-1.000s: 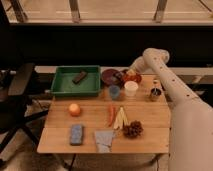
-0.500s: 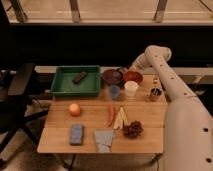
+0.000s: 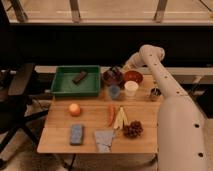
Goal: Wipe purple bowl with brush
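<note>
Maroon round bowl (image 3: pixel 111 79) beneath pincer (image 3: pixel 119 70)

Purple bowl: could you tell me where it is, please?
Camera view: the purple bowl sits at the table's far edge between the green tray and red bowl, behind the blue cup. The gripper hangs over it.

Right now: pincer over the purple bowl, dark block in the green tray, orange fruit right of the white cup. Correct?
No. The camera view shows the orange fruit left of the white cup, in front of the green tray. The rest holds: pincer over the purple bowl, dark block in the tray.
</note>
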`<state>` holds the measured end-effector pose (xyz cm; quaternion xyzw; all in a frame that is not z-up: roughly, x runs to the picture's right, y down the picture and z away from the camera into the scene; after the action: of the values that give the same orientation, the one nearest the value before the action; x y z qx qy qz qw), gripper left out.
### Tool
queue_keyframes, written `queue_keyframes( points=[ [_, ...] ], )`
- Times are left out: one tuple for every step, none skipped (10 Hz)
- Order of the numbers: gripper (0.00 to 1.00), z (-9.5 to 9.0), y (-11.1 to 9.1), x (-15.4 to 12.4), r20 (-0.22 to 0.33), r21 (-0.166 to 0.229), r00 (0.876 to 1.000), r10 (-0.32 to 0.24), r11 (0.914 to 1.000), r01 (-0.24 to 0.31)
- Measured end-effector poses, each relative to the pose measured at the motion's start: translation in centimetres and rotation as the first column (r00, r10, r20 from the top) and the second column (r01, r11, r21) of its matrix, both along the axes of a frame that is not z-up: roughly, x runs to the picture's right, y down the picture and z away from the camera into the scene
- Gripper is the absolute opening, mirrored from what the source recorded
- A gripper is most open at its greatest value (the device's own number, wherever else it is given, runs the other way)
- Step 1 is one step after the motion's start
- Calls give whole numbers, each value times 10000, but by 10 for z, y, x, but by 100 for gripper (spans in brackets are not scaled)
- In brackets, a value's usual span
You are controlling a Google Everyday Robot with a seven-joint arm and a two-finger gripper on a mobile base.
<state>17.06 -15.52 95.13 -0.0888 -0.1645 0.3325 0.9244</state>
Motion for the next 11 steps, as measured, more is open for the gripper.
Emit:
queue_keyframes(
  points=[
    [0,-4,6,-3,121,-57,9999,-30,10000,30],
    [0,-10,13,-1,183,-125,9998,18,9999,-15],
    [0,-18,22,5,188,-211,9998,69,9998,-65],
    [0,-24,28,13,131,-287,9999,78,9996,-74],
    [0,-27,32,20,53,-365,10000,41,9993,-39],
    [0,-28,35,30,-141,-421,9999,6,9991,-12],
    [0,-27,36,38,-338,-472,9994,-34,9989,18],
    [0,-25,33,46,-535,-464,9986,-15,9989,-10],
    [0,-18,26,51,-686,-450,9976,57,9989,-88],
    [0,-12,18,52,-741,-373,9972,99,9992,-127],
    [0,-10,12,47,-680,-302,9977,80,9995,-101]
  ],
)
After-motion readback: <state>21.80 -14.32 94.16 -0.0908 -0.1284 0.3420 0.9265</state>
